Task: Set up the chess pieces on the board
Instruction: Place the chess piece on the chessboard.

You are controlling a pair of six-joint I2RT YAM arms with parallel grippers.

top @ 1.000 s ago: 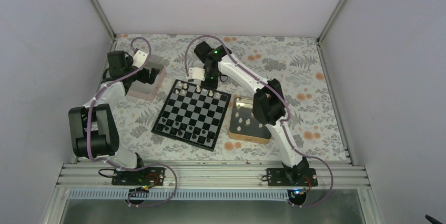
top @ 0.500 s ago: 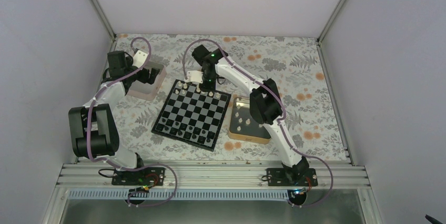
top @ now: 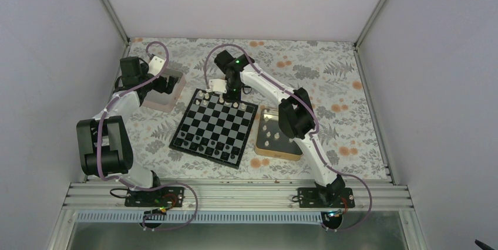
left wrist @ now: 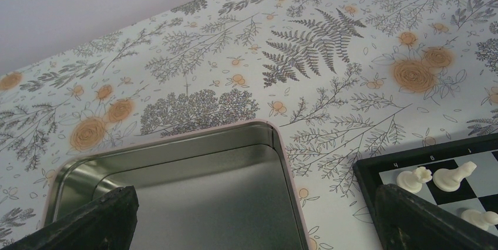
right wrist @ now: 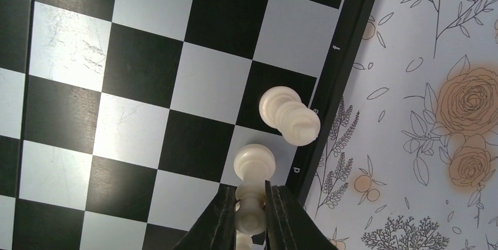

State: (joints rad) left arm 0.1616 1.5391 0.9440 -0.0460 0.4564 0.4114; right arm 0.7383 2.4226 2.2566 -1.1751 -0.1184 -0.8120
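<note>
white chess piece [right wrist: 253, 171], clamped between the drawn-in fingers of the right gripper [right wrist: 251, 218]; its base is at a pale square in the far edge row of the board [right wrist: 141, 85], contact with the square not discernible. a second white piece [right wrist: 290, 118] stands on the black square just beside it. other white pieces [top: 235, 105] line the board's far rows; dark pieces [top: 202, 143] line its near rows. more white pieces [top: 269, 136] lie in the gold tin [top: 281, 155], just right of the board. the left gripper [left wrist: 258, 229], jaws wide apart and holding nothing, hangs over the silver tin [left wrist: 176, 155] left of the board, on the floral tablecloth [left wrist: 329, 44].
</note>
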